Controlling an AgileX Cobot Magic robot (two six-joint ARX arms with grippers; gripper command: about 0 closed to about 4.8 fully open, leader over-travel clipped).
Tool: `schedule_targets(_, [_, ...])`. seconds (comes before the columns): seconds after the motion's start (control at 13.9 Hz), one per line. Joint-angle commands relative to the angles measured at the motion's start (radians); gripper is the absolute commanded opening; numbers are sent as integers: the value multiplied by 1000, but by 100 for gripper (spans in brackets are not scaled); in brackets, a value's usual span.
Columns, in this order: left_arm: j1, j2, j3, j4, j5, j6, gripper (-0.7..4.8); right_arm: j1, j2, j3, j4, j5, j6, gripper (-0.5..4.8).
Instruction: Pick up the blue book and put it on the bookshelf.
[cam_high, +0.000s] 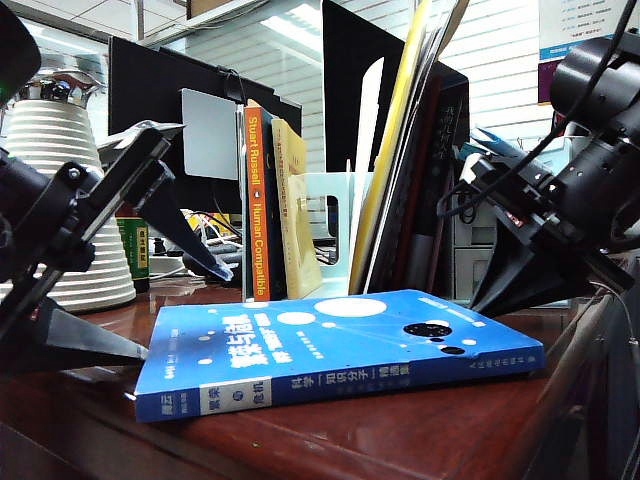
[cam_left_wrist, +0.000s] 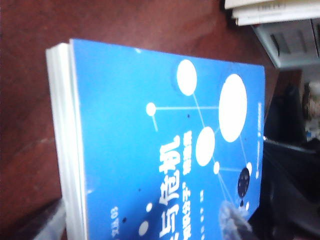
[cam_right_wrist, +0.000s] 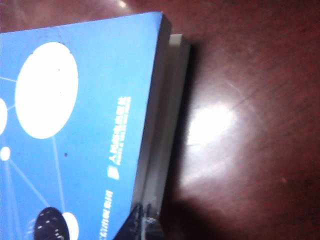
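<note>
Two grippers flank blue book (cam_high: 340, 350): left gripper (cam_high: 120, 300) spread, right gripper (cam_right_wrist: 142, 225) closed.

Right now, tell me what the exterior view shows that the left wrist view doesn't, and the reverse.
Only the exterior view shows the bookshelf behind, with the orange-spined book standing in it, and both grippers: the left gripper open at the book's left end, the right gripper shut at its right.

Only the left wrist view shows the page edges and the grey drawer unit close up.

Both show the blue book lying flat on the wooden table.
</note>
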Motion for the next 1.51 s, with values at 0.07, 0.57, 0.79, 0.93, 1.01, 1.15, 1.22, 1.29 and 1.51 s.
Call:
schedule_targets(0.07, [-3,3,-5,-169,51,22,479,7,-3,5,19,23,-3,-1])
schedule_targets(0.57, [1,-22,-5,-338,54,13,479,8,-3,7,-68,136,-3,-1])
schedule_targets(0.79, [1,-20,-5,-356,50,23,479,8,-3,7,-79,139,-2,-1])
schedule_targets(0.93, [1,-18,-5,-346,50,22,479,10,-3,7,-78,3,10,-1])
schedule_targets(1.01, [1,-18,-5,-336,51,23,479,20,-3,7,-78,-10,22,-1])
schedule_targets(1.15, [0,-18,-5,-316,51,23,479,50,-1,7,-72,-50,24,-1])
schedule_targets(1.22, [0,-18,-5,-295,53,24,479,69,0,7,-61,-74,24,-1])
schedule_targets(1.29, [0,-18,-5,-257,57,37,479,86,0,8,-40,-89,24,-1])
schedule_targets(1.51, [0,-18,-5,-54,109,37,479,107,0,10,1,-87,24,-1])
